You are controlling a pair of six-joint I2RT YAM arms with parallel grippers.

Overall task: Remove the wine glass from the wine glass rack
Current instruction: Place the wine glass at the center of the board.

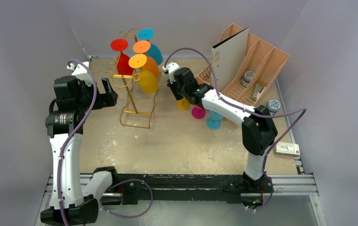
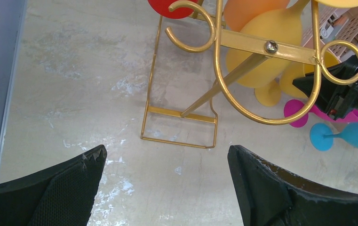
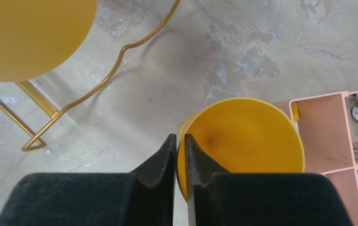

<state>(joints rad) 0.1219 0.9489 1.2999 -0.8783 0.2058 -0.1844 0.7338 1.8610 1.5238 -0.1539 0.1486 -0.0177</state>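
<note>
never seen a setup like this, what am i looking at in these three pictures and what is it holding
Two robot arms are bolted to a table, each ending in a two-finger gripper. The wide picture looks down from above; the other two come from cameras on the wrists. The left gripper is open and empty, facing the gold wine glass rack, where coloured glasses hang. The right gripper pinches the rim of a yellow wine glass. A magenta glass and a blue glass stand near a peach organiser.

Beige table (image 1: pixel 177 141) with rack (image 1: pixel 131 95), glasses (image 1: pixel 198 113), organiser (image 1: pixel 261 61)
</note>
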